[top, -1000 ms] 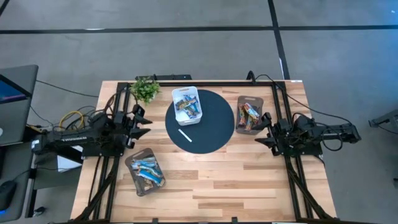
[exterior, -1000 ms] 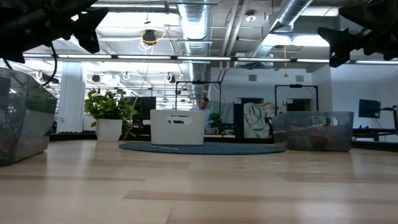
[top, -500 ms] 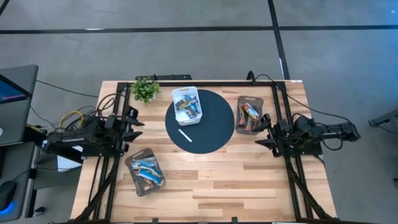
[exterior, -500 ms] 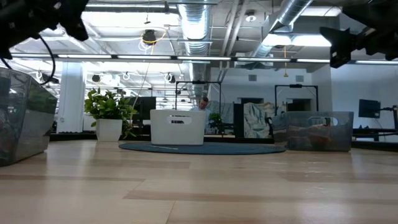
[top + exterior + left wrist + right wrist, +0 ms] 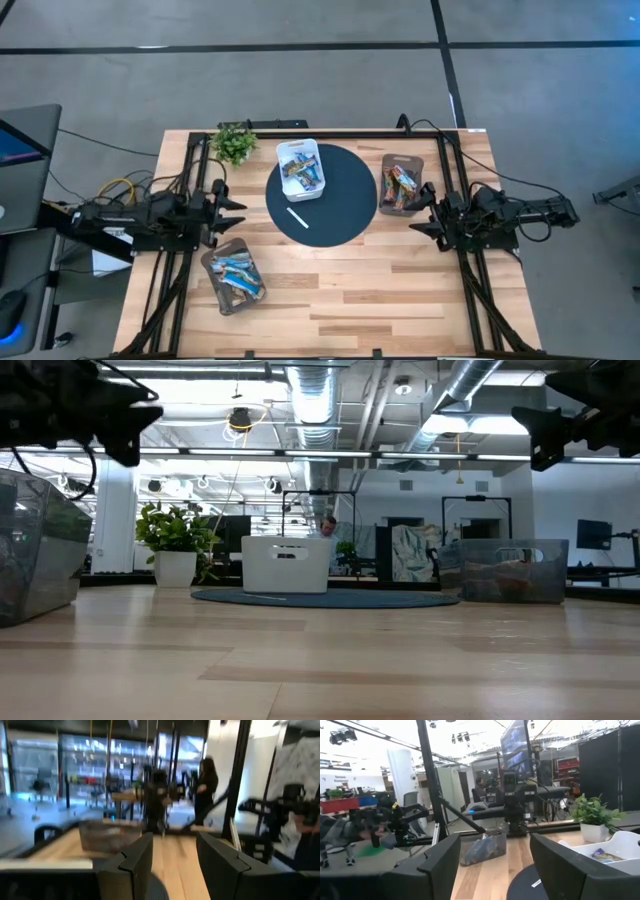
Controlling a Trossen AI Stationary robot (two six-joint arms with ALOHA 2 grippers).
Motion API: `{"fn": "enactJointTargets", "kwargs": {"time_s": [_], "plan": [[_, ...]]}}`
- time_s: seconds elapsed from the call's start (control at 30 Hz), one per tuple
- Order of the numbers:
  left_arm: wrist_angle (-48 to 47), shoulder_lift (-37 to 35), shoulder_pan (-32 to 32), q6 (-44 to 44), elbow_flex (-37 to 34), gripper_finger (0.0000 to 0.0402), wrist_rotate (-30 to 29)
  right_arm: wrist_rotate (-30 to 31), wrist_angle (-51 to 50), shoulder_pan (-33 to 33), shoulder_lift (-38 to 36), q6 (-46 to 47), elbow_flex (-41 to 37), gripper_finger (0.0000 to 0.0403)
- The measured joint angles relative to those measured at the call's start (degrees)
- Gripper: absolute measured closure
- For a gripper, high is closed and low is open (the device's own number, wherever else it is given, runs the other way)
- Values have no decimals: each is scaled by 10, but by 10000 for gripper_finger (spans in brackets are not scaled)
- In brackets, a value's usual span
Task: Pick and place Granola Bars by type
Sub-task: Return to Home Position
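Grey concrete floor (image 5: pixel 300 80) surrounds a pale wooden worktop (image 5: pixel 350 290), and the low view shows an open workshop beyond it. Two dark arms lie over the worktop's side edges. The left gripper (image 5: pixel 233 201) sits just inside the left edge and the right gripper (image 5: pixel 421 209) just inside the right edge. Both point inward and are clear of every container, but the left arm is moving while the right one is still.

A round dark mat (image 5: pixel 345 225) covers the middle of the worktop toward the back edge. Three containers hold the Granola Bars (image 5: pixel 302 172):

- A white bin (image 5: pixel 279 158) on the back-left part of the mat holds mostly blue-and-white ones.
- A grey bin (image 5: pixel 384 160) just beside the mat toward the right edge holds reddish multicoloured ones.
- A second grey bin (image 5: pixel 208 258) toward the front-left corner holds another lot, its colours hard to tell.

No bar lies loose on the wood or the mat, so the sorting looks finished. A small potted plant (image 5: pixel 233 143) stands near the back-left corner. A thin white stick (image 5: pixel 298 218) lies on the mat, apart from the bins.

In the wrist views the left gripper's fingers (image 5: pixel 134 862) and the right gripper's fingers (image 5: pixel 440 865) are part open. Nothing is between them and they touch nothing.
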Motion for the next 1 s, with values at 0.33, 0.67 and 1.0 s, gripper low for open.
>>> {"fn": "enactJointTargets", "kwargs": {"time_s": [0.33,0.67,1.0], "plan": [[-80,-1,-51,30,0,255,-16,11,0,0,0,0,0,168],[-70,-1,-50,79,0,255,21,13,1,0,0,0,0,168],[-90,0,-50,31,0,255,42,12,-34,0,0,21,0,168]]}}
